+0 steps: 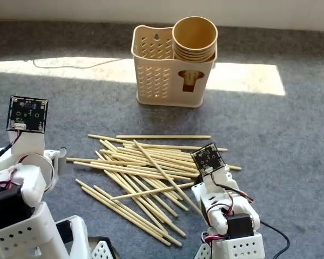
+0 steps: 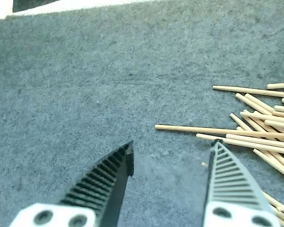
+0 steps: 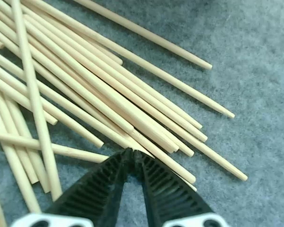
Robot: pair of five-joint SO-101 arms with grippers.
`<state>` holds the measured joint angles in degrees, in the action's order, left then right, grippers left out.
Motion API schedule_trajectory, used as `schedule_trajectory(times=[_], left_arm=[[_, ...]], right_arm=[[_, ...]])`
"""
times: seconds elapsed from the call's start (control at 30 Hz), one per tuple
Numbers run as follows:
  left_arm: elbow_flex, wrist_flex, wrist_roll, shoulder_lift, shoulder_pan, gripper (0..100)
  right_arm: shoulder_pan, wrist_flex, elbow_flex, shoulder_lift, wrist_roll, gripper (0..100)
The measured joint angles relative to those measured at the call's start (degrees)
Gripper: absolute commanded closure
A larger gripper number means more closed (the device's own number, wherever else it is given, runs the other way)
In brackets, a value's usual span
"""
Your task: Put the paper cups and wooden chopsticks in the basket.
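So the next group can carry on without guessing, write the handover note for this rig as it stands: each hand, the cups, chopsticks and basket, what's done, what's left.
Left hand: open, empty, over the carpet beside the chopsticks.
Right hand: shut, tips at the pile, nothing visibly gripped.
Done: paper cups stacked in the basket.
Left: the chopsticks, scattered on the carpet.

Bright sunlit band across carpet [image 1: 70, 70] at basket [image 1: 156, 81]; foreground in soft shade.
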<state>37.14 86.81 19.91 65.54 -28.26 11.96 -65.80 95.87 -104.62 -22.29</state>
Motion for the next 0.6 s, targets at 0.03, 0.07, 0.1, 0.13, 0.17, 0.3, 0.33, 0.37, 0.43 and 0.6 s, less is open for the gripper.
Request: schedule_trajectory(times=[0.03,0.07,0.1,0.13,0.17,0.3,0.33,0.37,0.43,0.6], left_arm=[[-0.8,0.6,0.0,0.0,0.6,75],[-1.7,1.6,0.0,0.0,1.5,75],[-2.7,2.5,0.0,0.0,3.0,75],[-3.7,3.6,0.0,0.2,4.4,75],[-4.7,4.6,0.0,0.4,6.0,75],[-7.2,6.7,0.0,-1.8,10.0,75],[-7.7,6.9,0.0,-3.3,10.5,75],[-8.3,6.9,0.0,-5.2,10.5,75],[-9.6,6.9,0.0,-10.1,10.9,75],[-13.8,6.9,0.0,-19.0,12.1,75]], right_arm=[[-0.7,0.0,0.0,0.0,0.0,99.2],[-1.5,0.0,0.0,0.0,0.0,99.2],[-2.2,0.0,0.0,0.0,0.0,99.2],[-2.5,0.0,0.0,0.0,0.0,99.2],[-2.6,0.0,0.0,0.0,0.0,99.2],[-3.0,0.0,0.0,0.0,0.0,99.2],[-3.0,0.0,0.0,0.0,0.0,99.2],[-3.0,0.0,0.0,0.0,0.0,99.2],[-3.0,0.0,0.0,0.0,0.0,99.2],[-3.0,0.0,0.0,0.0,0.0,99.2]])
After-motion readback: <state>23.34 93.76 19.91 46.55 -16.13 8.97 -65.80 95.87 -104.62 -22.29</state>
